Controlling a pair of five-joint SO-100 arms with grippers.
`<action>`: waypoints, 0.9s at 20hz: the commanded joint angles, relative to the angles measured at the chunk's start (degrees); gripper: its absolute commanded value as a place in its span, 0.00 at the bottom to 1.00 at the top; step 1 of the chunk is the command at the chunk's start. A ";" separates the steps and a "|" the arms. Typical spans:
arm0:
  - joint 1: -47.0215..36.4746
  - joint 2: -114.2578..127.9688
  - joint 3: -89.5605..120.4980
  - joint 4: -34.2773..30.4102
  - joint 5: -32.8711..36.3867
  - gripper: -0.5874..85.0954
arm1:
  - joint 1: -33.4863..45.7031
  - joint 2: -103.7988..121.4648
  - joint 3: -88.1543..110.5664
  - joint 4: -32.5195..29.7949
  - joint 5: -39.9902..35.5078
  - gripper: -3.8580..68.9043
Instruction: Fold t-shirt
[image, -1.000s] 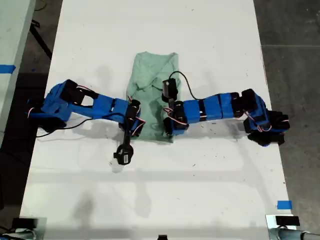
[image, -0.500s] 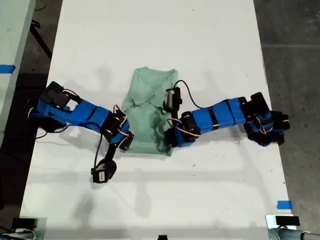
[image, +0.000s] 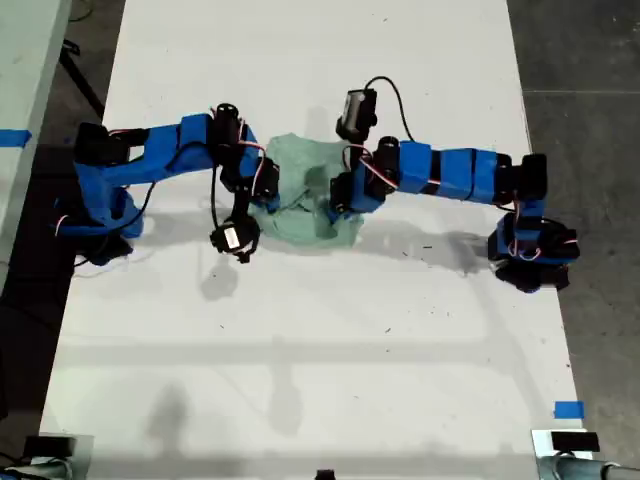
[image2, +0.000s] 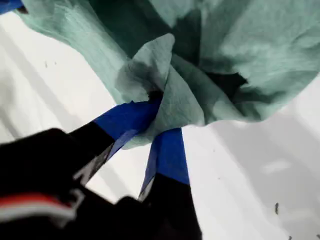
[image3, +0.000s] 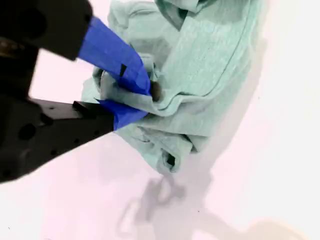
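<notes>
The exterior view is bright and evenly lit from overhead. The white surface (image: 320, 330) is near blown out, and the arms throw soft, pale grey shadows onto it below them. That view is sharp across the frame, with no obvious bending at the edges.

Both wrist views are softer. In the first, the t-shirt (image2: 240, 60) shows deep shadow in its folds and the black gripper body in the foreground is blurred. In the second, the surface has a pinkish-white cast and glare, with faint blurred shadows beneath the cloth.
</notes>
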 joint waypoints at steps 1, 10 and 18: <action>-7.12 -2.20 -1.14 -2.02 3.34 0.01 | 4.57 3.96 1.32 -2.81 -2.90 0.04; -26.02 1.76 -4.13 -11.34 15.21 0.35 | 23.20 10.37 6.68 -13.45 -12.83 0.56; -33.66 22.76 15.38 -16.79 17.67 0.34 | 35.60 42.10 39.38 -14.33 -16.35 0.44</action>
